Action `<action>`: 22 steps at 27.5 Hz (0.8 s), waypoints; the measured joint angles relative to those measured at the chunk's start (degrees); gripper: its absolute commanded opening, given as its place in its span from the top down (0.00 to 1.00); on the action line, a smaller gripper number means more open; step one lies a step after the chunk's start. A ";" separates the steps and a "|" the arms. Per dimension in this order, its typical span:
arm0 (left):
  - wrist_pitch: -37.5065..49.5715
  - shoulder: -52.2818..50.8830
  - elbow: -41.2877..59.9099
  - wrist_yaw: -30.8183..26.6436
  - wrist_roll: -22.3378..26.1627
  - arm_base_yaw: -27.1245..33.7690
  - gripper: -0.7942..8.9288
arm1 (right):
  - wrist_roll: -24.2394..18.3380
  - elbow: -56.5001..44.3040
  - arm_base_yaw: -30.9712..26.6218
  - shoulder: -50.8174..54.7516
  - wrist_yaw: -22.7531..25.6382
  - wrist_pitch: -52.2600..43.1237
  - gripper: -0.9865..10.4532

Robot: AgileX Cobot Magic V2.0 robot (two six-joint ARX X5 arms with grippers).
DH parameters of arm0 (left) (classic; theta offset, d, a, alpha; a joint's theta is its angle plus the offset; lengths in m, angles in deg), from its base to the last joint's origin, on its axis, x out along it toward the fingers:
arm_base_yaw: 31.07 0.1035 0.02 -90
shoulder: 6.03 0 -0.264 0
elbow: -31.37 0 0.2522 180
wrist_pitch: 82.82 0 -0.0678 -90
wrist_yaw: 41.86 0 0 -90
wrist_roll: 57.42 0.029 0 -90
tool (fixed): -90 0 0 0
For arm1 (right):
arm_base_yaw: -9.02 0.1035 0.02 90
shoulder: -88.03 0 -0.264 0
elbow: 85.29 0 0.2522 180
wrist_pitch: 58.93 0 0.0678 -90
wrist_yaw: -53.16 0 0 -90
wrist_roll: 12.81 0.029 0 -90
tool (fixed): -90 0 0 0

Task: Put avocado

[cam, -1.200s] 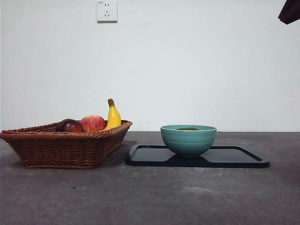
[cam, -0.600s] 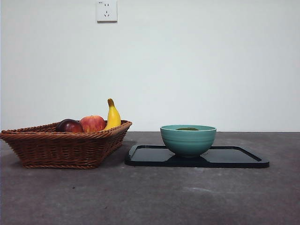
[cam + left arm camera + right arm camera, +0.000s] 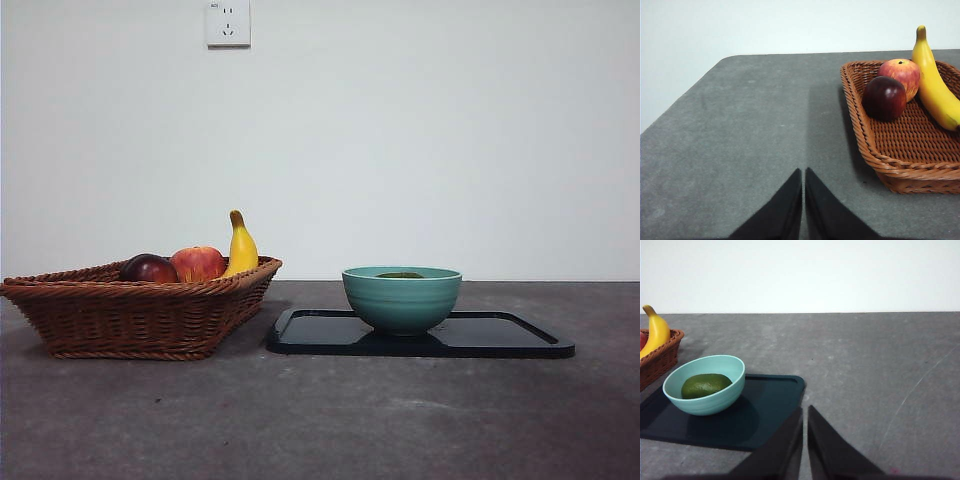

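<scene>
A: A plain white wall with a socket (image 3: 228, 22) at the upper left of the front view, and a dark grey table (image 3: 320, 420) running level below it. Where is the avocado?

B: The avocado (image 3: 706, 385) lies inside the teal bowl (image 3: 704, 385), at the lower left of the right wrist view, with its long axis roughly level across the frame. From the front only a dark green sliver (image 3: 400, 275) shows above the bowl's rim (image 3: 401, 270).

A: And the bowl?

B: It stands on the black tray (image 3: 500, 335), near the tray's middle in the front view. The wicker basket (image 3: 140, 310) sits just beside the tray, holding a banana (image 3: 240, 248), a red apple (image 3: 197, 263) and a dark red fruit (image 3: 148, 268).

A: Which arm is nearer the avocado?

B: The right gripper (image 3: 804, 412), by the look of it. Its jaws are pressed together with nothing between them, over bare table near the tray's corner, and the bowl lies ahead of it toward the left of its frame. The left gripper (image 3: 803, 175) also has its jaws together and empty; its view shows only the basket, at the right of the frame.

A: So the task?

B: Judging by how things lie, the avocado is already placed and neither arm shows in the front view.
</scene>
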 measured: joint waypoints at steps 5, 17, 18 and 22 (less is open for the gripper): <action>0.02 0.00 0.00 0.00 0.00 0.00 0.91 | 1.53 -5.11 0.00 3.43 1.11 -1.57 0.91; 0.02 0.00 0.00 0.00 0.00 0.00 0.91 | 3.32 -7.23 -0.90 4.24 1.66 -0.46 0.91; 0.02 0.00 0.00 0.00 0.00 0.00 0.91 | 3.32 -7.23 -0.90 4.24 1.64 -0.50 0.91; 0.02 0.00 0.00 0.00 0.00 0.00 0.91 | 3.32 -7.23 -0.90 4.24 1.62 -0.52 0.91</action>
